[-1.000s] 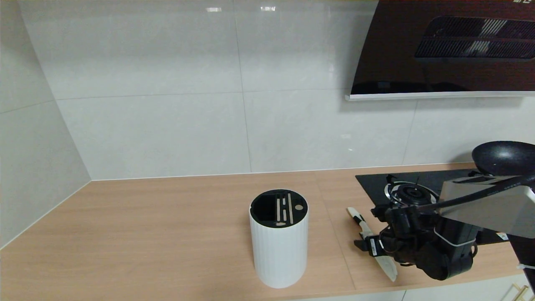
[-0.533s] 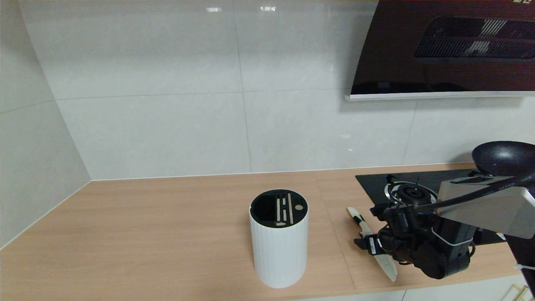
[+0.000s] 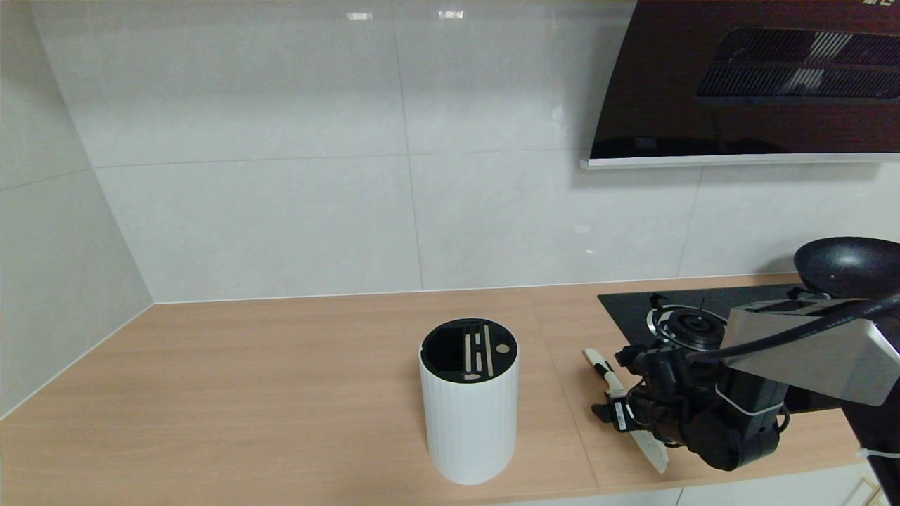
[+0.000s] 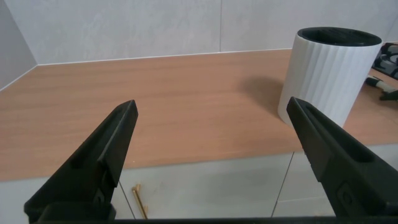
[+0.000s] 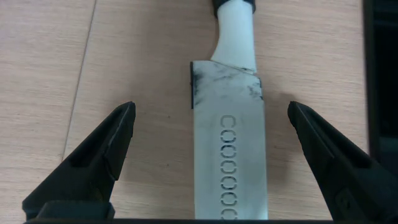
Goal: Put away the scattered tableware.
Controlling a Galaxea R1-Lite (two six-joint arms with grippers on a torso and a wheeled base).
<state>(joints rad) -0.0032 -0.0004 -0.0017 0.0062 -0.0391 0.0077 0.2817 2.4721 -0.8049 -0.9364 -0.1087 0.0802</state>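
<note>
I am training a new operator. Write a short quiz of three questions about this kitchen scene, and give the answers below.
1. True or false: the knife lies flat on the counter and is not yet lifted.
2. Choose one. The right gripper is: A) open, with its fingers on either side of the knife's blade; B) shut on the knife's handle; C) shut and empty, far from the knife.
3. Short answer: which thing on the counter has slots in its black top?

Key: 1 true; 2 A; 3 the white holder.
</note>
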